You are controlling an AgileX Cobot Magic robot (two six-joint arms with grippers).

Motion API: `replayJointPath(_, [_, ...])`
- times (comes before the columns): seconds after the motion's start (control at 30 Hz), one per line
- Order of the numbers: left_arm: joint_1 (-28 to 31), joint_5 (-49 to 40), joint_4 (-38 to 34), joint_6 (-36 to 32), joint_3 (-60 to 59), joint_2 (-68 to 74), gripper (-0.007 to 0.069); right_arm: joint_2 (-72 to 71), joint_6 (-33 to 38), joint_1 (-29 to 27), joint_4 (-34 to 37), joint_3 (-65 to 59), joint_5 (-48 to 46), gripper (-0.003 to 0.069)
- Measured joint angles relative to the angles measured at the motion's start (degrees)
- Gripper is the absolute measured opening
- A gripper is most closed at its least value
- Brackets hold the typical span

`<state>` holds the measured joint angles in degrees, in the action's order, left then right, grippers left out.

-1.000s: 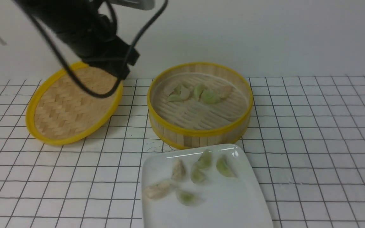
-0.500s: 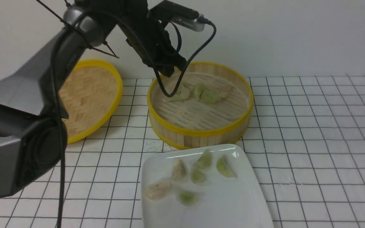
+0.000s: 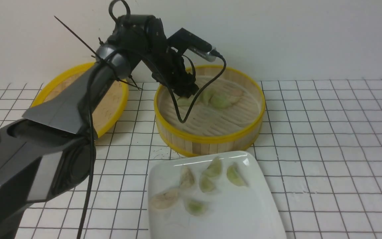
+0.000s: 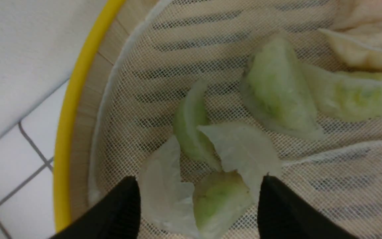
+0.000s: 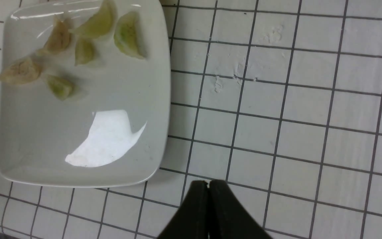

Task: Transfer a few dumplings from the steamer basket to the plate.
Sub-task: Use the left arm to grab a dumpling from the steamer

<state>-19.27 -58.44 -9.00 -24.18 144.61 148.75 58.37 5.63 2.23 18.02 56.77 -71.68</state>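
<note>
The steamer basket stands mid-table with several pale green and beige dumplings at its far side. My left gripper is down inside the basket, open, its fingertips either side of a pale green dumpling on the mesh liner; more dumplings lie beyond. The white plate sits in front of the basket with several dumplings on it, also seen in the right wrist view. My right gripper is shut and empty over the tiled table beside the plate.
The flat woven yellow-rimmed lid leans at the back left, partly behind my left arm. The table is a white grid-tiled surface, with a pale wall behind. A black cable loops from the left wrist into the basket.
My left arm has swung from above the lid rightward and down into the basket, with its fingers now around a dumpling. The right gripper at the right edge has shifted slightly.
</note>
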Motion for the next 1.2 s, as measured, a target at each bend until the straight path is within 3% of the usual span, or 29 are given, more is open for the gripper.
replayJointPath(0.27, [0.0,1.01,0.67,0.82,1.17,2.49,0.0437,0.0,-0.05,0.0,0.05,0.0,-0.04,-0.001])
replayJointPath(0.37, [0.0,1.19,0.67,2.24,1.45,2.78,0.0395,0.0,-0.05,0.0,0.05,0.0,-0.04,-0.001])
replayJointPath(0.53, [-0.26,2.85,1.47,4.19,2.07,3.17,0.0203,0.0,-0.05,0.0,0.12,0.0,-0.04,-0.001])
replayJointPath(0.57, [-0.62,2.45,1.56,4.64,3.03,3.31,0.0096,0.0,-0.05,0.0,0.44,0.0,-0.04,-0.001])
replayJointPath(0.7, [-1.42,-1.48,2.44,5.23,5.47,3.58,0.0005,0.0,-0.05,0.0,1.41,0.0,-0.04,-0.001])
replayJointPath(1.07, [-1.59,-11.58,3.31,6.59,9.0,1.11,-0.0002,0.0,-0.05,0.0,1.89,0.0,-0.04,-0.001])
replayJointPath(1.2, [-1.59,-11.64,3.43,6.66,9.0,1.23,0.0061,0.0,-0.01,0.0,1.96,0.0,-0.04,-0.001])
